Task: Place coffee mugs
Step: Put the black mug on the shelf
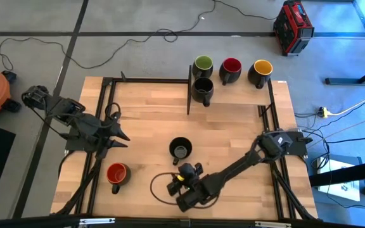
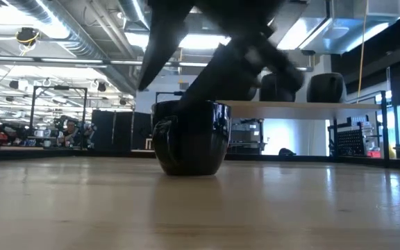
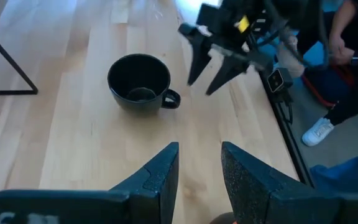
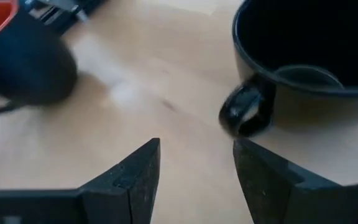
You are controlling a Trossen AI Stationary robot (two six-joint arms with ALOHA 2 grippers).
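Now I hold the right gripper (image 4: 194, 165) spread just short of the black-lined ceramic mug's (image 4: 316, 68) handle, so next I close in on it.

You have four mugs (image 1: 230, 71) at table's (image 1: 144, 114) far edge | one mug (image 1: 180, 149) mid-table | another mug (image 1: 116, 174) near-left.
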